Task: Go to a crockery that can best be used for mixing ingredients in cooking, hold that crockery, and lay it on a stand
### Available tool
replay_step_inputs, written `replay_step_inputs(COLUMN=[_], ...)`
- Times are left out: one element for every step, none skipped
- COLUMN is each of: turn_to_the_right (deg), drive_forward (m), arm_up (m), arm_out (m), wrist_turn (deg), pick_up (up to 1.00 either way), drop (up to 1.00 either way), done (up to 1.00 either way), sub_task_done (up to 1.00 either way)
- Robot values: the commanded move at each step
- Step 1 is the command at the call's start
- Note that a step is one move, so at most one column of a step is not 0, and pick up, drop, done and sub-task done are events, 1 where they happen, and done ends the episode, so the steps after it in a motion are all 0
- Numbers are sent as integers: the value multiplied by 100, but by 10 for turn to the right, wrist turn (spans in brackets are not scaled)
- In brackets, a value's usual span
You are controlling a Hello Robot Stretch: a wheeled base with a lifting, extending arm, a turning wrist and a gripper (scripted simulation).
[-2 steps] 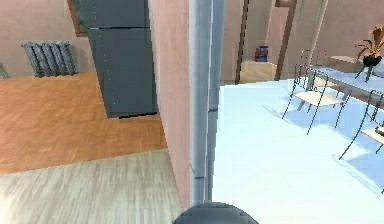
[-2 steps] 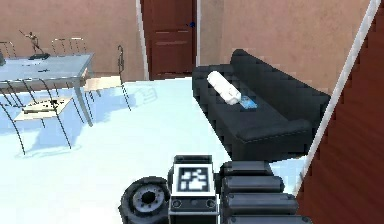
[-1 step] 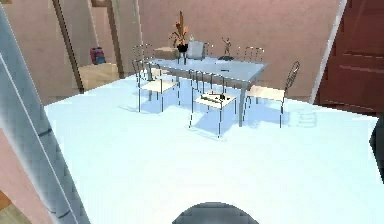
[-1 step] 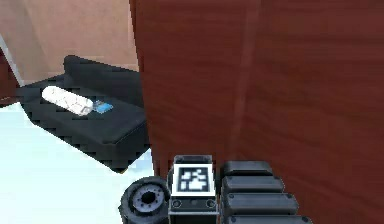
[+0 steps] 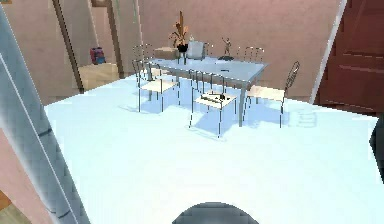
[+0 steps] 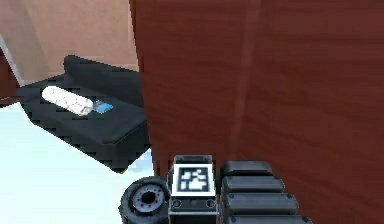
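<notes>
Pale glossy rectangular dining table (image 5: 240, 68), thin wire chairs (image 5: 213, 99) around it. Dark rounded tool (image 6: 145, 200): grip and load cannot be told.

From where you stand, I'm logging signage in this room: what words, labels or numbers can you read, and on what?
None can be read.
White square at the arm side view's bottom edge: black marks, a pattern, not letters.
Small things on the dining table: too small to read.
</notes>
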Motion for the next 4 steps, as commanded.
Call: replay_step_inputs(turn_to_the_right=[120,450,-450,-450], drive_forward=[0,0,0,0], arm_up=[0,0,0,0], arm_out=[0,0,0,0], wrist_turn=[0,0,0,0], pick_up=[0,0,0,0], drop=[0,0,0,0], done=[0,0,0,0], sub_task_done=[0,0,0,0])
